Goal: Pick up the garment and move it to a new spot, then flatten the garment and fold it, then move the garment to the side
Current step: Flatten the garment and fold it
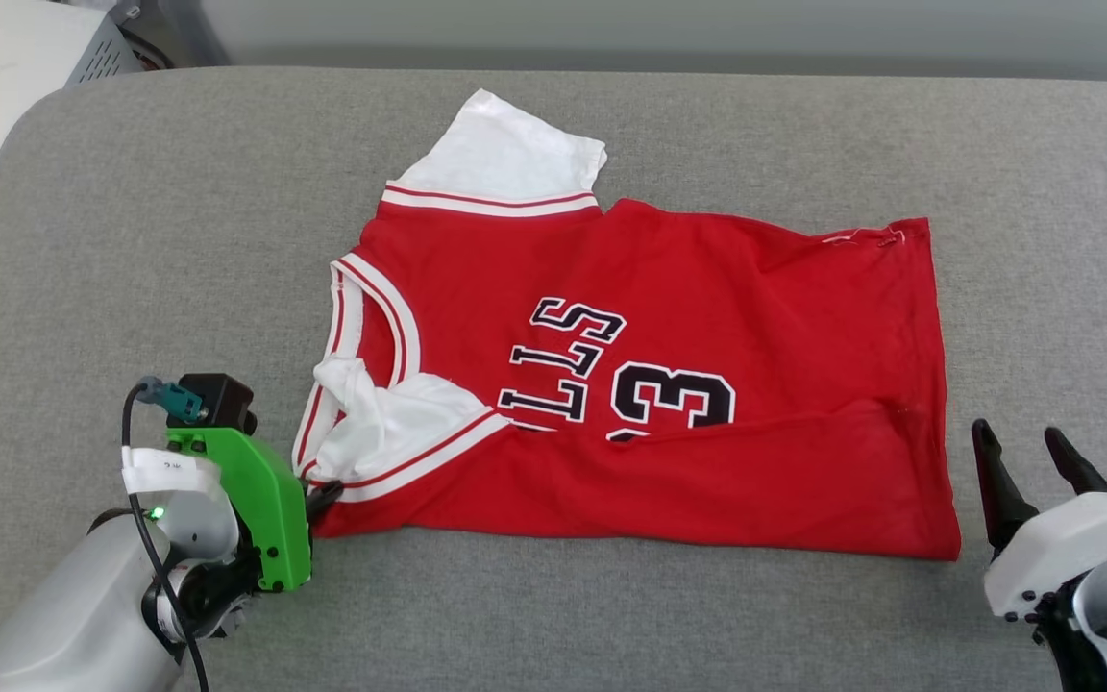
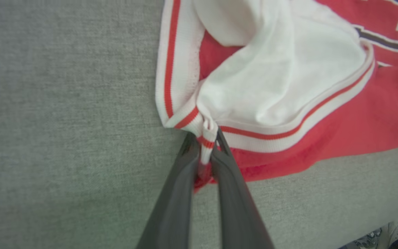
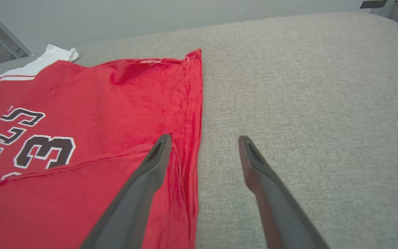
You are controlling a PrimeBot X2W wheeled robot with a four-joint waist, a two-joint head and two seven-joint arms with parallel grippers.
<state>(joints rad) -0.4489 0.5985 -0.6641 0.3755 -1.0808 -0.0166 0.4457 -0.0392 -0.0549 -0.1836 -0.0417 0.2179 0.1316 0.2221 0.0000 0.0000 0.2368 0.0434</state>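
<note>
We note the left tool point(image 2: 206, 147) clamped on the striped trim of the T-shirt point(image 1: 707, 288), lying half-folded mid-worktop point(image 1: 131, 240). The right tool point(image 3: 204, 140) is spread empty at the hem, which we judge is for a paired lift.

Red garment point(image 1: 707, 317), a T-shirt with white short sleeves and striped trim, lying mostly flat on a grey cushion point(image 1: 179, 240). The collar is at 9 o'clock and the hem at 3 o'clock. The 6 o'clock edge folds over the black-and-white chest print point(image 1: 611, 375). One sleeve point(image 1: 505, 154) points to 12 o'clock.
</note>
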